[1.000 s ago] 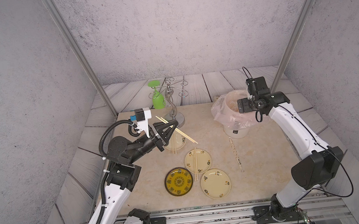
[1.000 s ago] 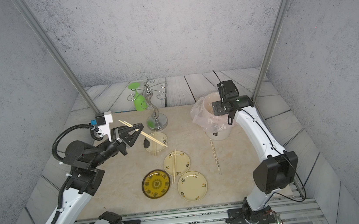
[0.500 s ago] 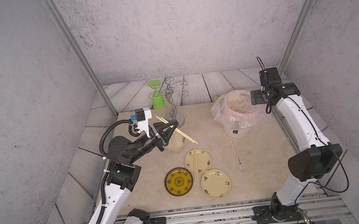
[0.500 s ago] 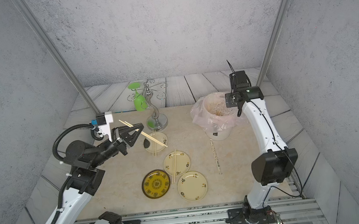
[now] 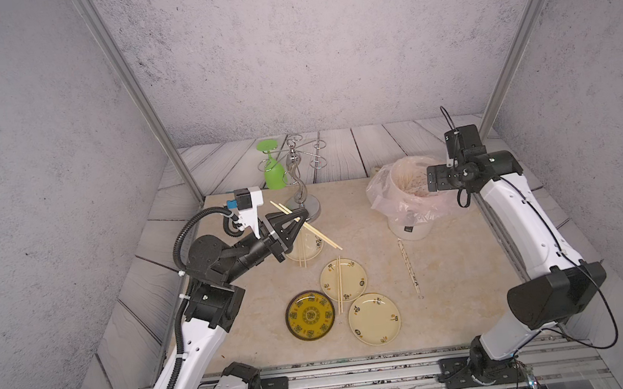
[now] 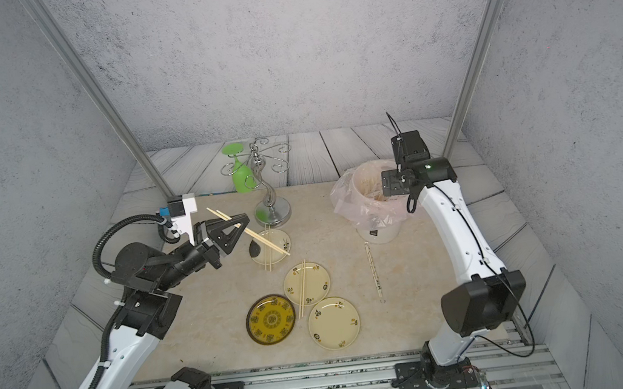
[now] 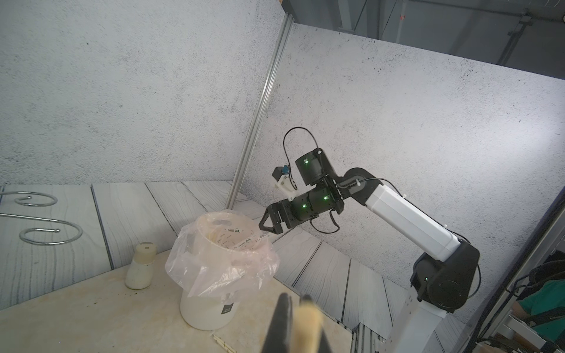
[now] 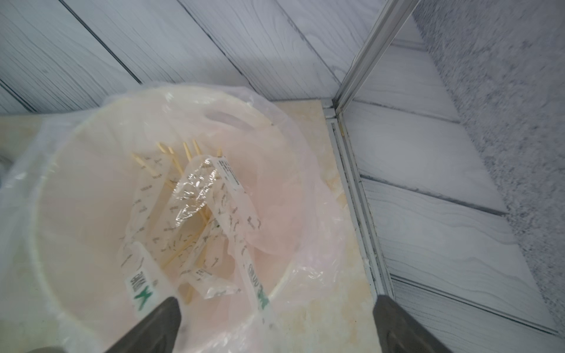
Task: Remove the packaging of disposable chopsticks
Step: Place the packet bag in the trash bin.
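My left gripper [image 5: 301, 217] [image 6: 243, 221] is shut on a pair of bare disposable chopsticks [image 5: 320, 236] [image 6: 267, 242], held slanting above the rear cream plate [image 5: 314, 252]. They show as a pale blur [image 7: 308, 324] between the left fingers. Two more pairs lie on plates [image 5: 339, 283] [image 5: 302, 257]. Loose packaging sleeves [image 8: 195, 195] fill the bagged white bin [image 5: 410, 228] [image 7: 204, 311]. My right gripper [image 5: 433, 183] [image 8: 275, 324] hangs open over the bin's rim, holding nothing. One pair still in its sleeve [image 5: 409, 268] [image 6: 374, 271] lies on the table.
A green glass [image 5: 274, 171] hangs upside down on a metal rack [image 5: 300, 200] at the back. A dark yellow plate [image 5: 310, 316] and a cream plate [image 5: 374, 318] sit near the front. A small white bottle [image 7: 140, 266] stands behind the bin.
The right wrist swung towards the back right corner, then came back over the bin's rim. The left arm and its chopsticks have not moved.
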{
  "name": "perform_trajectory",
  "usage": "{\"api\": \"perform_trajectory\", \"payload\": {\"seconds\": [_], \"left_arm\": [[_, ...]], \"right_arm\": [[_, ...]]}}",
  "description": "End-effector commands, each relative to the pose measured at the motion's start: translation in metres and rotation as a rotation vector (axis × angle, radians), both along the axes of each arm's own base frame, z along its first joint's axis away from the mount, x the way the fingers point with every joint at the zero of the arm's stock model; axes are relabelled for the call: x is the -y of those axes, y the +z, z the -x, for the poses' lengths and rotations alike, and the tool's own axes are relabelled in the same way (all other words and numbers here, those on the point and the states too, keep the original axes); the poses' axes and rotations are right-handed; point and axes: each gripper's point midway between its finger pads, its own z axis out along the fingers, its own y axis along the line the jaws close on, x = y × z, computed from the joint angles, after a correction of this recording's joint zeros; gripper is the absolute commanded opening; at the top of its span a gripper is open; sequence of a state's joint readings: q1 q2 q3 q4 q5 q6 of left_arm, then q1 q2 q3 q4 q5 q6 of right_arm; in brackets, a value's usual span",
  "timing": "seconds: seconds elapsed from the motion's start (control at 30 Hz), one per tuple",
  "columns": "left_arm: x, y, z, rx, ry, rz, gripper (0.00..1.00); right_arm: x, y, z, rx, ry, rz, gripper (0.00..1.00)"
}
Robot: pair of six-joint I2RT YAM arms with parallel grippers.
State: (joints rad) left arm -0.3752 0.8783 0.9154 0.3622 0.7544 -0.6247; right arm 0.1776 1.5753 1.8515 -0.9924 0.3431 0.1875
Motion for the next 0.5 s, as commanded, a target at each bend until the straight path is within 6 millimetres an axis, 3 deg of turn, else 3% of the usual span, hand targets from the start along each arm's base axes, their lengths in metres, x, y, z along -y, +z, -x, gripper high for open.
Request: {"api": "perform_trajectory", "payload": {"seconds": [0.0, 0.1, 0.23, 0.33, 0.47], "left_arm": [[-0.003, 0.011, 0.001, 0.041, 0.012, 0.01, 0.0], [-0.003, 0.009, -0.001, 0.036, 0.016, 0.008, 0.0], [-0.003, 0.008, -0.003, 0.032, 0.019, 0.006, 0.0], [-0.002, 0.007, -0.004, 0.023, 0.016, 0.004, 0.0], [0.003, 0.006, -0.002, 0.008, -0.033, -0.005, 0.0]], "right_arm": [[0.004, 0.045, 0.022, 0.123, -0.021, 0.005, 0.99], [-0.005, 0.052, 0.031, 0.142, 0.016, -0.019, 0.99], [-0.039, 0.061, 0.047, 0.186, 0.151, -0.118, 0.97], [-0.082, 0.066, 0.066, 0.251, 0.346, -0.269, 0.84], [-0.167, 0.084, 0.113, 0.367, 0.78, -0.576, 0.66]]}}
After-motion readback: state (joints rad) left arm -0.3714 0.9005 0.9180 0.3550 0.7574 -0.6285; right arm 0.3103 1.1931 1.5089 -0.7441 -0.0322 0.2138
